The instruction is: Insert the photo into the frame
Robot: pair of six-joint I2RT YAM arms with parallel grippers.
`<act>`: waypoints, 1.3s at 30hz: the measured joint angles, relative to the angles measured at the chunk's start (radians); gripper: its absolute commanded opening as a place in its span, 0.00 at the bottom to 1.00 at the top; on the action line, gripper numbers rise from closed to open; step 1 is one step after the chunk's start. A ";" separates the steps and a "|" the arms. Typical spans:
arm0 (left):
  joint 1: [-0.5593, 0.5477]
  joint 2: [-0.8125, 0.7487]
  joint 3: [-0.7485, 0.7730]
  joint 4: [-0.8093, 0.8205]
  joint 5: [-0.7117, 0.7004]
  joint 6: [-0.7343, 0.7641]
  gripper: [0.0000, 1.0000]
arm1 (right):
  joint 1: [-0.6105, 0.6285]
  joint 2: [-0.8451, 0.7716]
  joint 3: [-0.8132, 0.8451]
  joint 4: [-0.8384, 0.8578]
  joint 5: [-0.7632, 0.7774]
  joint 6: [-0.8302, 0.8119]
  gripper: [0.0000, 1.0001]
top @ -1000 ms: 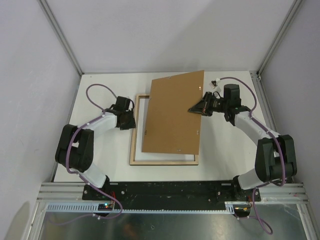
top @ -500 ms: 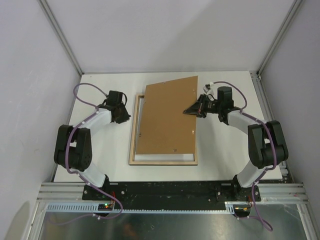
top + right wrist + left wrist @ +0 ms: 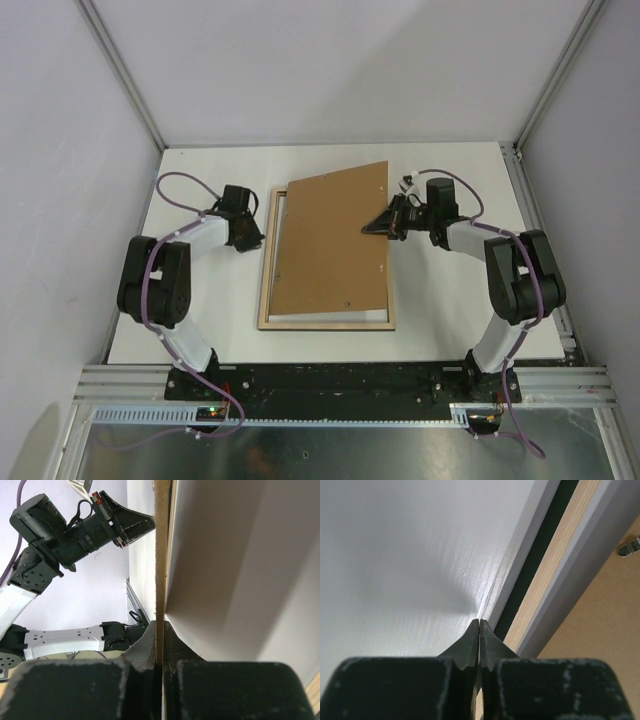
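backing board (image 3: 330, 245) over frame (image 3: 325, 322), left gripper (image 3: 254, 239) left of frame

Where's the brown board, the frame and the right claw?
brown board (image 3: 330, 245): top view, its middle.
frame (image 3: 325, 324): top view, its near wooden rail.
right claw (image 3: 368, 229): top view, fingertips on the board's right edge.

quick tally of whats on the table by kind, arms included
robot arms: 2, the left arm and the right arm
frame: 1, pale wood side up
brown backing board: 1, lying tilted over the frame
total: 4
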 measured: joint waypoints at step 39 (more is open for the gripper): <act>-0.028 0.052 0.008 0.040 0.032 0.000 0.00 | 0.008 0.106 0.000 0.117 -0.045 0.083 0.00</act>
